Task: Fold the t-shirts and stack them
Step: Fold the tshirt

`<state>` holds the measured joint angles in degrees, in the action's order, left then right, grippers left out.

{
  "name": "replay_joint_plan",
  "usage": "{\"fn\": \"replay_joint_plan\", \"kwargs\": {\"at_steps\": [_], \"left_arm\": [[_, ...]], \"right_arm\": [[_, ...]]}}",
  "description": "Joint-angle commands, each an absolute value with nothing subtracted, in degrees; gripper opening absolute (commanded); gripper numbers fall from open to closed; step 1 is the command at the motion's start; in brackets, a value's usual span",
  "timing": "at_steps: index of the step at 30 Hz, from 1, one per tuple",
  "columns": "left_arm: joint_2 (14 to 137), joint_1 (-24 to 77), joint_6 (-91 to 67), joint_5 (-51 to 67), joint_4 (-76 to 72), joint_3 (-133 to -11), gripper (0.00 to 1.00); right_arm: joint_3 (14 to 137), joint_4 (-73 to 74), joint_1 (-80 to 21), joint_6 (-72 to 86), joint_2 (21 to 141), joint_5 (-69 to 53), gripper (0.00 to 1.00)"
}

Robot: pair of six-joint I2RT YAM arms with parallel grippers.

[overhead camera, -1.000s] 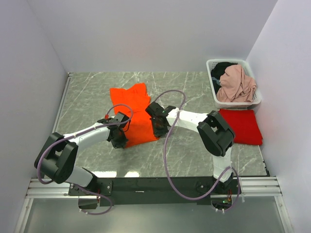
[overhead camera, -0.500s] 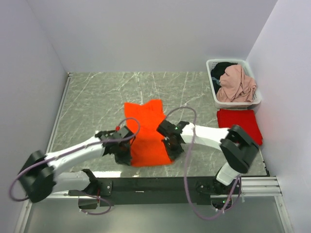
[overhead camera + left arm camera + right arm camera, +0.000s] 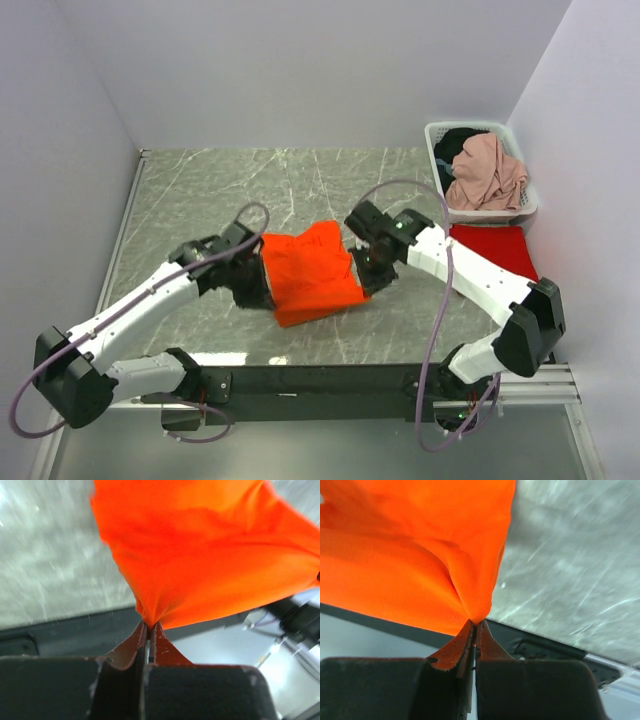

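While both arms have risen higher above the table since half a second ago, the orange shirt now sags doubled over mid-table, the left gripper and right gripper each clamped tight on its cloth. The red shirt lies folded beside the basket

Table seen from above. The first t-shirt lies near the middle of the table. My left gripper is at its left edge and my right gripper at its right edge, each with cloth caught between its fingers. The second t-shirt lies at the far right, partly under my right arm. The basket stands just behind it, in the rear right corner, with clothes piled in it.
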<state>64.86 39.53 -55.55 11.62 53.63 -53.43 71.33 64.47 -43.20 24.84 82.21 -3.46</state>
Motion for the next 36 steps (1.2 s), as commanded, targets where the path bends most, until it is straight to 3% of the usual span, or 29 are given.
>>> {"fn": "replay_joint_plan", "kwargs": {"at_steps": [1,19,27,36], "left_arm": [[67.1,33.1,-45.9,7.4,58.9,-59.0,0.01],[82.0,20.1,-37.7,6.5,48.4,-68.3,0.01],[91.5,17.3,-36.8,2.3,41.1,-71.1,0.01],[100.5,16.3,-37.8,0.2,34.5,-73.0,0.01]], "right_arm": [[79.6,69.6,-40.4,19.0,85.2,2.8,0.0],[108.4,65.5,-35.4,13.6,108.2,3.3,0.0],[111.8,55.9,-32.1,13.4,114.3,2.8,0.0],[106.5,44.0,-30.3,14.7,118.6,2.0,0.0]]}}
